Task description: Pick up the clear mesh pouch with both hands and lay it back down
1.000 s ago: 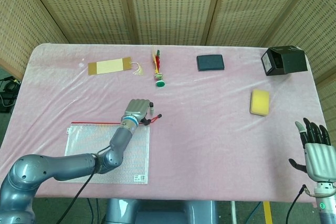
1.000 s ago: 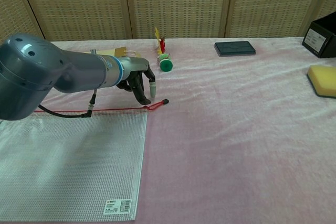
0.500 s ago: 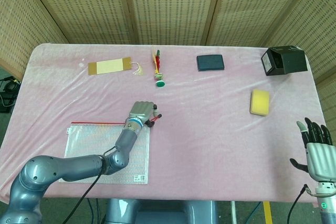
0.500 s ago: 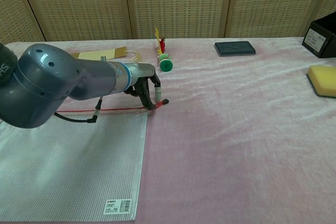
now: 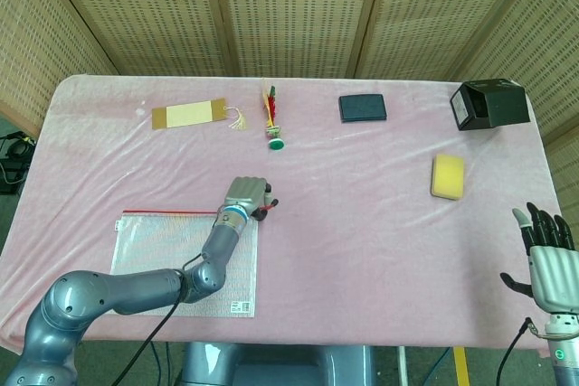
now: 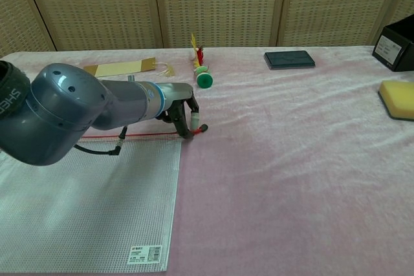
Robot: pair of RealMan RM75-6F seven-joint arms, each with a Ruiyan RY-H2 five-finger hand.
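Observation:
The clear mesh pouch (image 5: 172,255) lies flat on the pink cloth at the front left, its red zipper edge along the far side. My left hand (image 5: 246,196) sits at the pouch's far right corner with fingers curled down, pinching the zipper end by the red pull tab (image 6: 200,128). In the chest view the left hand (image 6: 181,111) presses low against that corner of the pouch (image 6: 84,205). My right hand (image 5: 547,264) hovers off the table's front right corner, fingers spread and holding nothing.
A tan tagged card (image 5: 188,115), a green-tipped feathered toy (image 5: 274,128), a dark flat case (image 5: 363,108) and a black box (image 5: 489,103) line the far side. A yellow sponge (image 5: 448,175) lies at the right.
My left hand has dropped lower and closed in on the pouch's zipper corner, its forearm swinging nearer. The right hand has barely shifted.

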